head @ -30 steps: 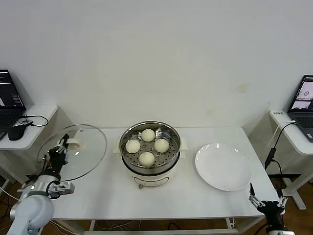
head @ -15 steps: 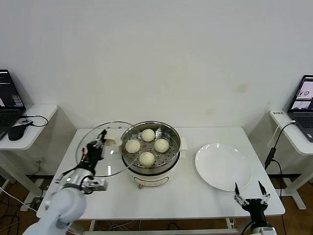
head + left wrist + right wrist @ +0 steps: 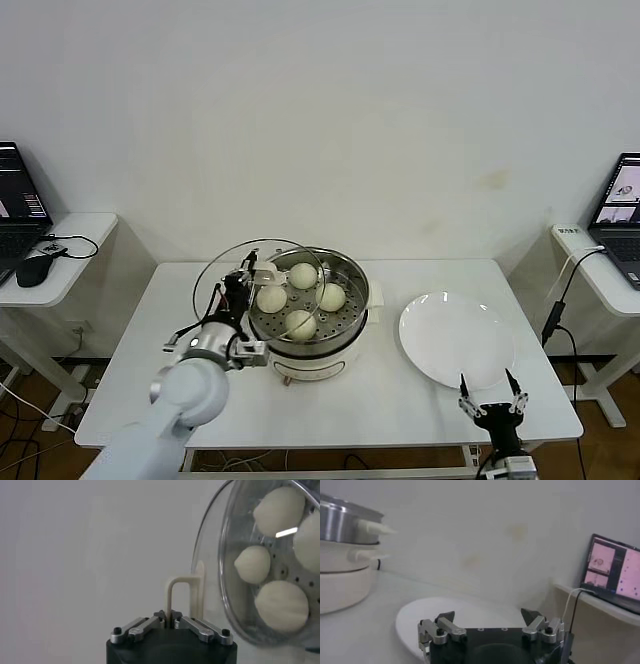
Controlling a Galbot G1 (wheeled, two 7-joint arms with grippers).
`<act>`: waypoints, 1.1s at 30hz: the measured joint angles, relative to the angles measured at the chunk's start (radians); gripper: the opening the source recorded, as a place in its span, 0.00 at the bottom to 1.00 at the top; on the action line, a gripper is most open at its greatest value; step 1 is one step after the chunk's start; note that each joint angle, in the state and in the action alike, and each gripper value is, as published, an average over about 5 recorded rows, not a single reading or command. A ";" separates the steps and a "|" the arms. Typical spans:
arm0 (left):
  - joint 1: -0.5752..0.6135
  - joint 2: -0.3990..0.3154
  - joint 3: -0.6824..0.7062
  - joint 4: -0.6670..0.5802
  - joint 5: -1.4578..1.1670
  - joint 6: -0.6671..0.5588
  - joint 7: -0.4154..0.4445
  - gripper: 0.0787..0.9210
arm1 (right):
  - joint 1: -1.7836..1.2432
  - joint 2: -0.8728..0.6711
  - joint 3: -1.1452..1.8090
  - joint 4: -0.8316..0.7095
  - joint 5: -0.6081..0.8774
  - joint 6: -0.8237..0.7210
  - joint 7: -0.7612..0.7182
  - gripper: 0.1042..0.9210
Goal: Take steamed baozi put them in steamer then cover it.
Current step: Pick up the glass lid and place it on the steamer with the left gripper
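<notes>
Several cream-white steamed baozi [image 3: 331,296] lie in the shiny perforated steamer [image 3: 345,332] at the table's middle. My left gripper [image 3: 240,291] is shut on the cream bar handle [image 3: 172,592] of the glass cover [image 3: 222,280]. The cover hangs tilted in the air above the steamer's left rim, partly overlapping it. Through the cover's glass [image 3: 215,555] in the left wrist view I see the baozi [image 3: 281,605]. My right gripper [image 3: 487,398] stands open and empty at the table's front right edge, just in front of the plate.
A flat white plate [image 3: 457,340] lies right of the steamer and also shows in the right wrist view [image 3: 445,611]. Side tables carry a laptop [image 3: 18,195] and mouse [image 3: 33,268] at left and another laptop [image 3: 622,205] at right.
My left arm has carried the cover rightwards from beyond the table's left edge to above the steamer's left rim. My right gripper has shifted left along the front edge.
</notes>
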 measured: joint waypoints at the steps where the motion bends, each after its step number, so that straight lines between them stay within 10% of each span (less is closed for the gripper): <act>1: -0.004 -0.015 0.004 0.004 0.020 0.007 0.012 0.07 | 0.001 0.001 -0.002 -0.001 -0.007 -0.002 0.002 0.88; 33: -0.063 -0.416 0.047 0.210 0.400 0.036 0.111 0.07 | -0.005 -0.009 -0.019 -0.052 -0.095 -0.002 0.023 0.88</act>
